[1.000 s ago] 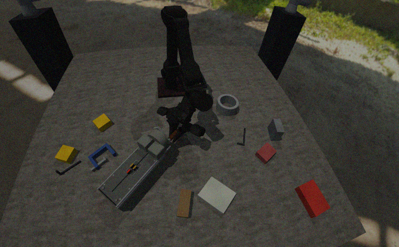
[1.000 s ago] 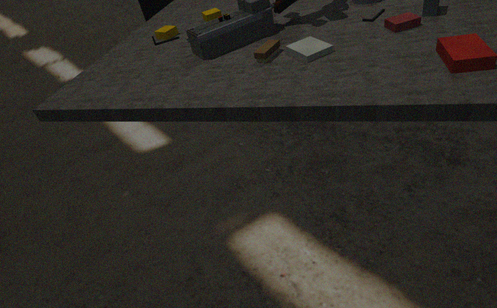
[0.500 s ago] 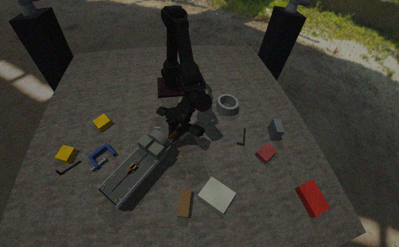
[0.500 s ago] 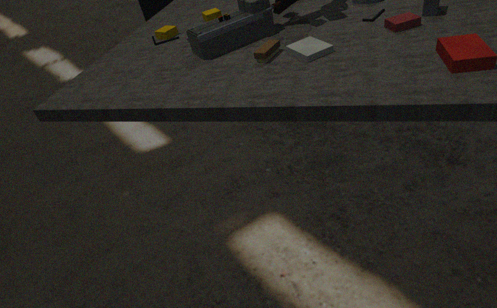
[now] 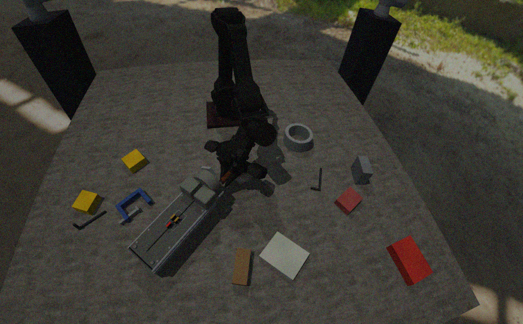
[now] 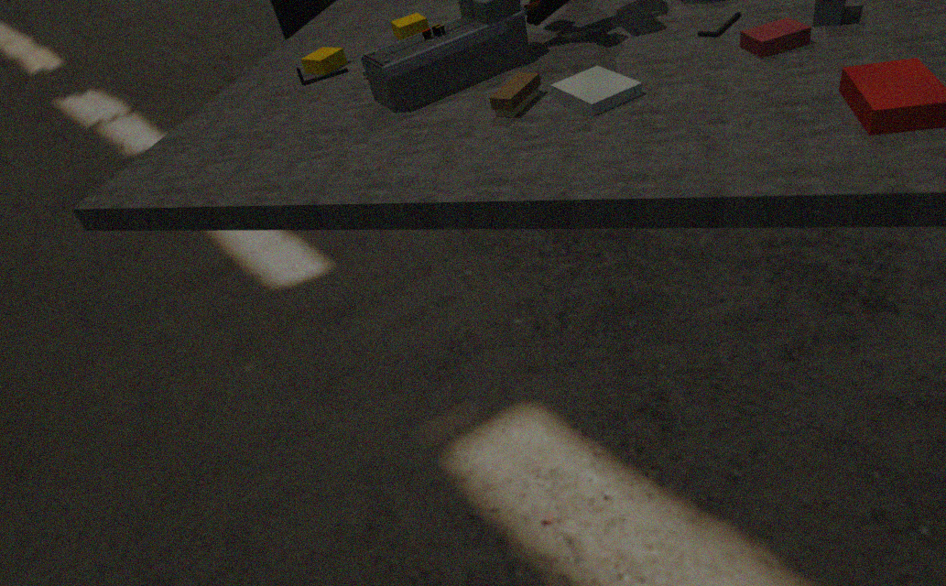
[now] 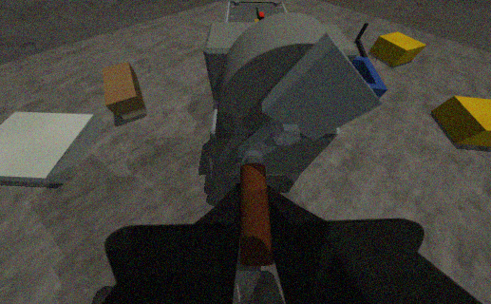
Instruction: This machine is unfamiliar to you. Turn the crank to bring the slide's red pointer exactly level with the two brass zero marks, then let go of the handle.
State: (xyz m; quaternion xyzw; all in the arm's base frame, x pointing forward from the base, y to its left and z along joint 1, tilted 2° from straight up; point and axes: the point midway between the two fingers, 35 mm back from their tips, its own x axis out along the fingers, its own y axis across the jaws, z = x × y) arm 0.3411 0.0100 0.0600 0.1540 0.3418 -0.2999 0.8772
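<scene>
The machine is a long grey slide bed [image 5: 158, 238] [image 6: 454, 65] [image 7: 248, 57] with grey blocks and a round crank disc at its arm-side end. The red pointer [image 5: 168, 225] [image 6: 426, 33] [image 7: 261, 14] sits a little beyond the brass zero marks [image 5: 174, 218], on the side away from the crank, not level with them. My gripper [image 5: 226, 177] [image 7: 250, 188] is shut on the orange-brown crank handle [image 5: 225, 175] [image 7: 255, 228], with a finger on each side. In the wrist view the disc and a grey block on it hide part of the bed.
Near the bed lie a blue clamp [image 5: 128, 201] [image 7: 371, 78], two yellow blocks [image 5: 87, 201] [image 5: 134, 159], a hex key [image 5: 92, 219], a brown block [image 5: 241, 266] and a white slab [image 5: 284, 255]. A grey ring [image 5: 298, 147] and red blocks [image 5: 348, 200] [image 5: 410, 259] are to the right.
</scene>
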